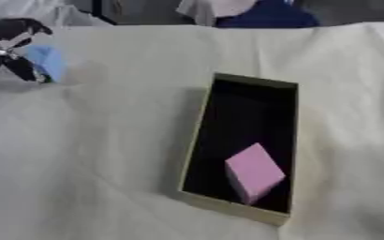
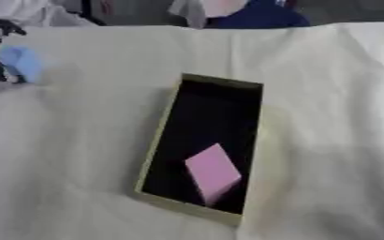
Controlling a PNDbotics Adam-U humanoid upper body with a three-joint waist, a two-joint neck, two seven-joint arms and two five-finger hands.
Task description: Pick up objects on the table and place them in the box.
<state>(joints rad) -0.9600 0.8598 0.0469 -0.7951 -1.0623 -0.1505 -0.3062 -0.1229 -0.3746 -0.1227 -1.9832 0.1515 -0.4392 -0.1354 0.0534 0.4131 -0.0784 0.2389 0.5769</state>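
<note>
Left hand: we saw the robot's left hand (image 1: 11, 44) at the far left edge of the table, black with silver joints, its fingers open around a light blue object (image 1: 48, 62).

Blue object: it sat between the hand's open fingers, its right side showing pale blue past the dark fingers; we could not tell its exact shape, nor whether its underside touched the cloth.

Table: we looked down on a table (image 1: 105, 154) draped in a cream-white cloth, creased and rumpled, which filled nearly the whole view.

Box: right of centre lay a long, shallow box (image 1: 194, 140), open at the top, with tan walls and a dark inside; it stood well apart from the left hand and the blue object, with bare cloth between them. Its long sides ran away from us, slightly askew.

Pink block: inside the box, toward its near end, we saw a pink block (image 1: 255, 172) resting tilted, one corner pointing toward the far end. It lay closer to the right wall than to the left.

Right hand: we saw nothing of it in either view.

Far edge: beyond the table we made out dark blue and white cloth shapes (image 1: 261, 14), blurred.
</note>
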